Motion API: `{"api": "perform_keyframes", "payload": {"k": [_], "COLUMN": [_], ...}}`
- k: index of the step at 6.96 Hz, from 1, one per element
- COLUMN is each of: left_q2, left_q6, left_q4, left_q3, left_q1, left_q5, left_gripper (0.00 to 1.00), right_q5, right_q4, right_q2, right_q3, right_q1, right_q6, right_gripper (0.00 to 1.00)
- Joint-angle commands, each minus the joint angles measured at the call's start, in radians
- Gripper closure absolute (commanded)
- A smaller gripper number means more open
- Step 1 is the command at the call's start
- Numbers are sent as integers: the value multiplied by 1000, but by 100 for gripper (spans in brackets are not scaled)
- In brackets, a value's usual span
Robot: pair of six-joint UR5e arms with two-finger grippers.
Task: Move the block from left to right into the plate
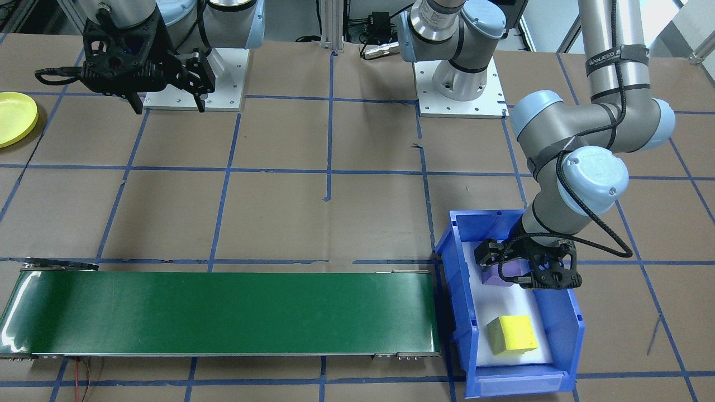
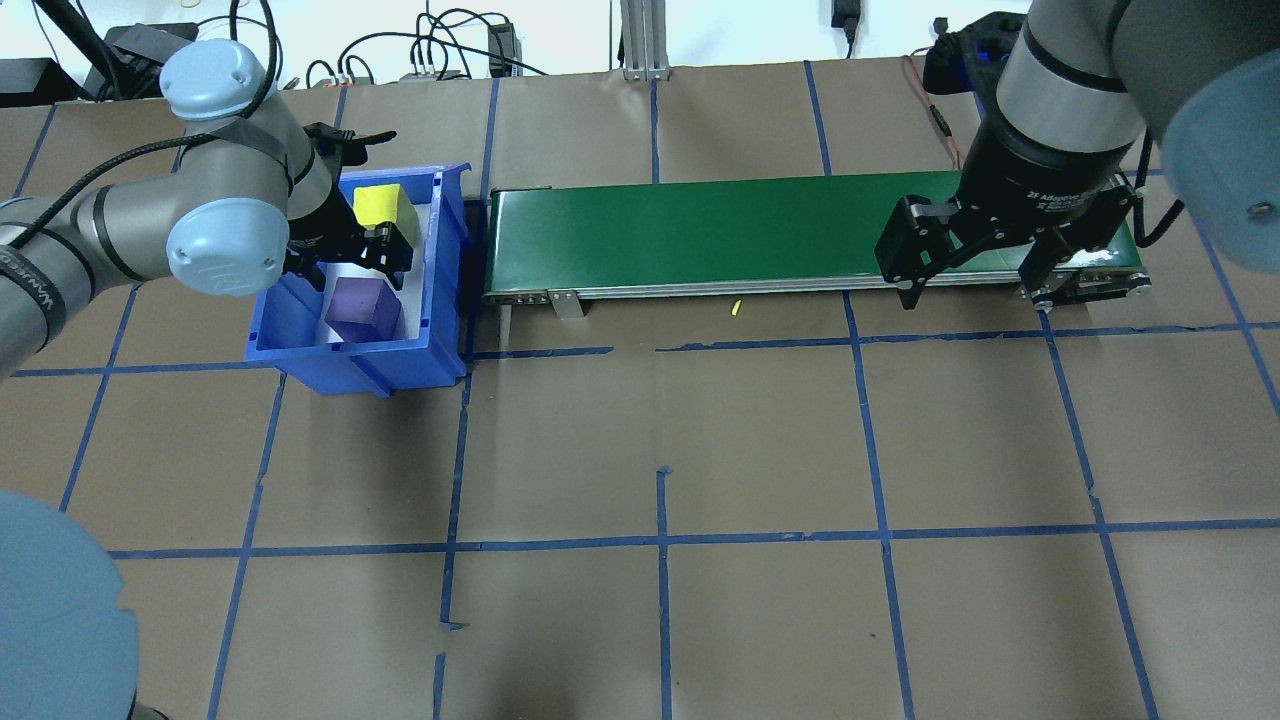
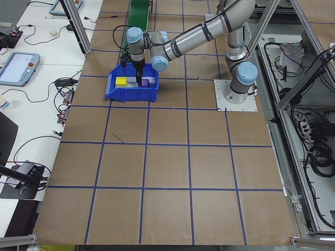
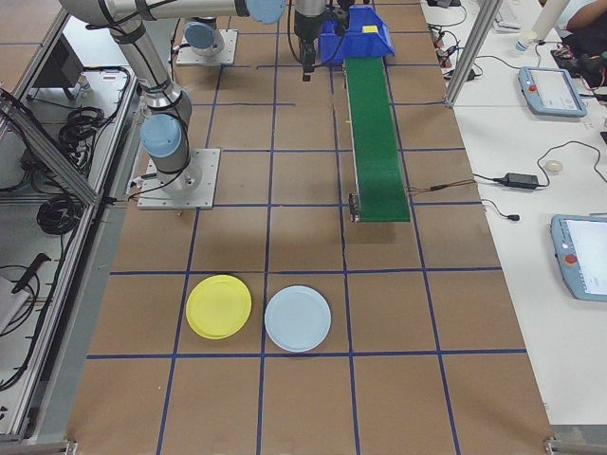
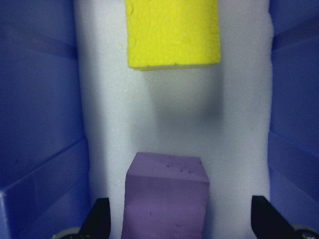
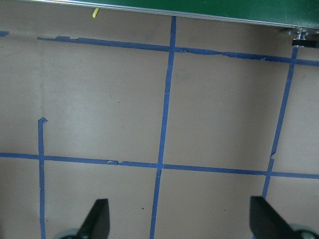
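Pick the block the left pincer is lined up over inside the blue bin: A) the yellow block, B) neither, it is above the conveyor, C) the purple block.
C: in the left wrist view the purple block sits between the open fingers of the left pincer, with the yellow block farther along the blue bin.

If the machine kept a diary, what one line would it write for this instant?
left gripper: open, astride purple block in blue bin | right gripper: open, empty, above table | yellow block: in bin | plate: empty
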Motion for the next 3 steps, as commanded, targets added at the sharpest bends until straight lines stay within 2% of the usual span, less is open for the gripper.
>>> {"api": "perform_keyframes", "payload": {"k": [1, 2, 3], "left_q2": [-50, -55, -54], "left_q6": [3, 5, 34], "left_q4": [35, 36, 36], "left_q3": [-6, -5, -5], "left_q1": [-1, -1, 0], "left_q5": [2, 1, -1], "left_gripper": [1, 19, 60], "right_q5": [9, 9, 10], "right_q4": [-4, -6, -6], "right_q2": [3, 3, 1], "right_q3": [5, 6, 6], "right_q1": [0, 2, 2], "right_q6": [0, 2, 2], "right_gripper": [0, 0, 0]}}
